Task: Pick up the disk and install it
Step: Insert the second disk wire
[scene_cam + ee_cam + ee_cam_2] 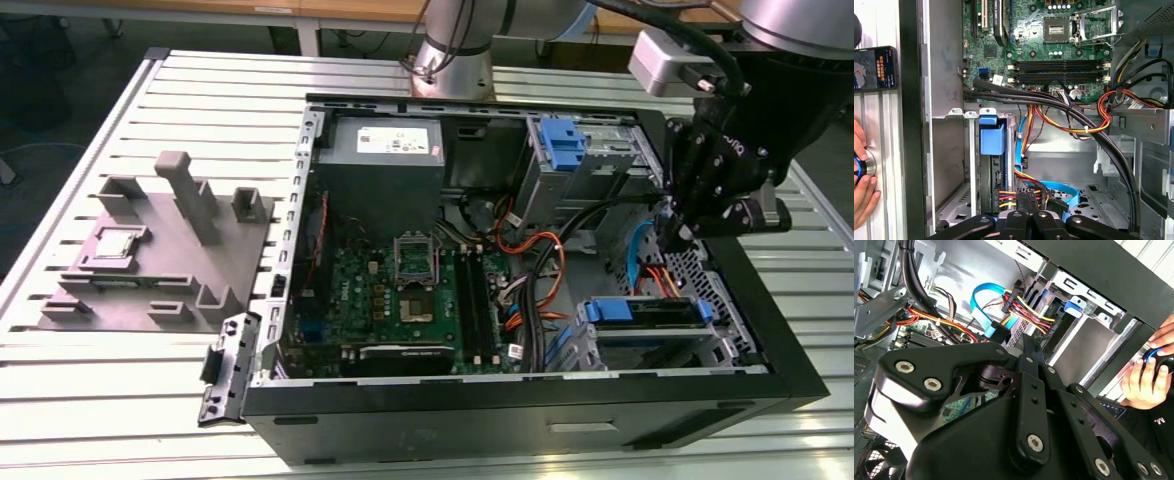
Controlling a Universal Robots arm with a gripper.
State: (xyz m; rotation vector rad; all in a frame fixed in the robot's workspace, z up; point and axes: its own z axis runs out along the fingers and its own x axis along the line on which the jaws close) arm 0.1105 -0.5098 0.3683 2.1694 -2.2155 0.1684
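Black linkage gripper (1024, 347): closed | blue-railed silver disk (647, 315): seated in bay, lower right of exterior view; install judged nearly done

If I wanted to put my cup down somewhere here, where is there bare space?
The white slatted metal table is bare behind the open black computer case, and along the strip in front of the grey plastic fixture block. Inside the case it is crowded: the green motherboard, orange and red cables, and the black gripper hanging over the drive bays.
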